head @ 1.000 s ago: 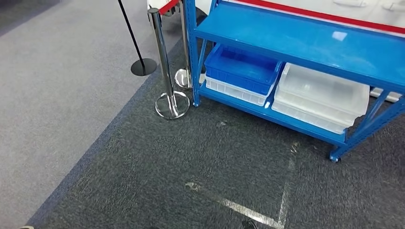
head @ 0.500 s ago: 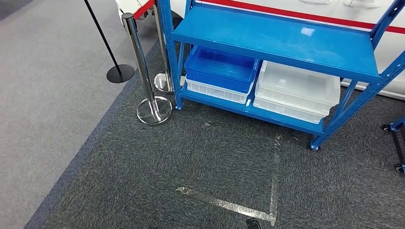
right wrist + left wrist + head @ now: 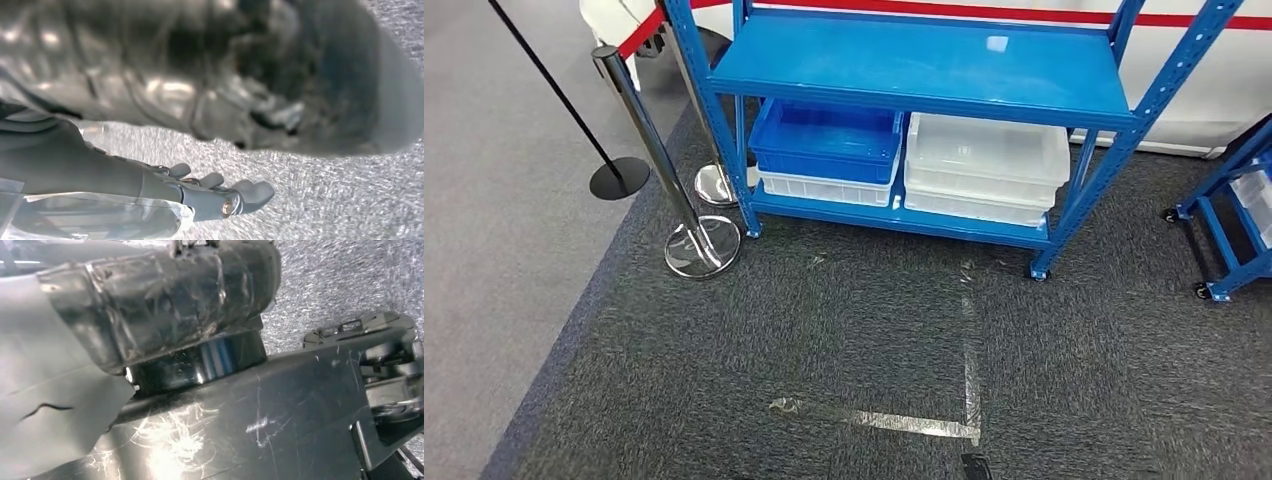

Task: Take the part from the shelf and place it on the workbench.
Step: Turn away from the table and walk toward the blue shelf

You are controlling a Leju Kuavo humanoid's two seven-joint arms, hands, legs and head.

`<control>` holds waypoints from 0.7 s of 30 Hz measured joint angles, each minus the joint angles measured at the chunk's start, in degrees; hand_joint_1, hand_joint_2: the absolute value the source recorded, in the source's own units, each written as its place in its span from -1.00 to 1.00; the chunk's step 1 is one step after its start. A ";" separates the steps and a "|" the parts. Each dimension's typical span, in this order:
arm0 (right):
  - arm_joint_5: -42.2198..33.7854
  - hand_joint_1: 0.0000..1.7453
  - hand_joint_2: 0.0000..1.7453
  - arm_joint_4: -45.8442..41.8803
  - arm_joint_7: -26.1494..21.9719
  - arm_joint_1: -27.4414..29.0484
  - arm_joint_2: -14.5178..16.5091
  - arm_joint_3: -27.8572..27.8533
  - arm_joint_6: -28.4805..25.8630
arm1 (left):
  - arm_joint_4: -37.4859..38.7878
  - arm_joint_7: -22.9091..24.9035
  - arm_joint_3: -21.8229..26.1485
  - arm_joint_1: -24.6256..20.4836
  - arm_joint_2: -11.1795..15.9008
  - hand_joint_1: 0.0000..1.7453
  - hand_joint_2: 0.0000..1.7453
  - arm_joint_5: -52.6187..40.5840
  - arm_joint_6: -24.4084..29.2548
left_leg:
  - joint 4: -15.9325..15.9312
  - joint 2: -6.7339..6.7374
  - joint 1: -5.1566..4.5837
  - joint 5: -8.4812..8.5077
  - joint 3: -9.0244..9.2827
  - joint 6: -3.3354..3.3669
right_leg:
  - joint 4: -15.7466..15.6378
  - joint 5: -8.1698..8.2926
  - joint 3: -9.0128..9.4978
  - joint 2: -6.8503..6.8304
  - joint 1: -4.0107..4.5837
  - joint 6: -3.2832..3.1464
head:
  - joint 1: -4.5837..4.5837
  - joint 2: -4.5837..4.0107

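Note:
A blue metal shelf [image 3: 924, 65] stands ahead of me in the head view, its middle board plain blue with a light glare. On its lowest board a blue bin [image 3: 824, 140] sits on a white one, beside stacked translucent bins [image 3: 984, 165]. My right hand [image 3: 200, 192] hangs over grey carpet in the right wrist view, fingers stretched out and holding nothing. The left wrist view shows the grey cover of my left hand [image 3: 45, 390]; its fingers are hidden.
A chrome stanchion [image 3: 659, 170] and a black post base [image 3: 619, 178] stand left of the shelf. A second blue wheeled rack [image 3: 1234, 220] is at the right edge. Silver tape lines [image 3: 969, 400] mark the dark carpet in front.
The camera has turned: the whole scene has slid left and the shelf now faces me squarely. The second blue rack has come into view on the right.

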 joint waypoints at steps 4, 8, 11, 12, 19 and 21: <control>-0.30 -1.00 -1.00 0.08 -0.19 -0.14 0.04 -0.64 -0.15 | 0.00 -0.04 0.00 -0.09 0.02 -1.00 -1.00 -0.10 -0.23 | 12.36 -2.61 0.24 -5.11 -5.70 -0.44 | -0.03 0.19 -0.06 2.56 0.04 -0.37 | -0.25 0.00; 1.05 -1.00 0.00 0.24 0.31 -0.10 0.03 -0.76 -1.44 | 0.01 -0.04 0.00 -0.18 0.04 -1.00 1.00 -0.11 -0.32 | 2.24 -3.49 0.33 1.64 -1.47 0.04 | 0.09 0.19 0.19 4.65 0.13 -0.29 | -0.27 0.01; 3.14 -1.00 1.00 0.30 1.19 -0.06 0.03 -0.76 -2.74 | 0.01 -0.10 0.00 -0.28 0.04 -1.00 1.00 -0.10 -0.15 | -3.05 -4.58 0.09 2.89 0.58 0.57 | 0.07 0.38 -0.11 5.24 0.18 0.54 | -0.19 0.01; 3.62 -1.00 1.00 0.31 1.29 0.00 0.04 -0.76 -2.95 | 0.01 -0.14 0.00 -0.31 0.04 -1.00 1.00 -0.09 -0.05 | -3.28 -4.55 0.04 3.03 0.60 0.87 | -0.07 0.53 -0.21 5.34 0.11 0.91 | -0.18 0.01; 4.80 -1.00 1.00 0.31 0.81 0.66 0.03 -0.76 -2.30 | -0.06 0.32 0.17 -0.07 -0.08 -1.00 0.50 -1.07 0.04 | -4.57 -2.64 0.07 4.10 0.87 2.78 | 14.41 -7.17 -6.63 1.57 0.10 2.11 | 0.39 0.00; 4.60 -1.00 1.00 0.35 0.68 1.82 -0.03 -0.76 -1.25 | -0.41 0.56 0.65 0.05 -0.10 -1.00 -0.50 -3.12 -0.82 | -4.48 -2.32 0.08 4.00 0.89 2.78 | 13.97 -5.92 -6.04 1.34 -0.08 2.30 | 0.40 0.00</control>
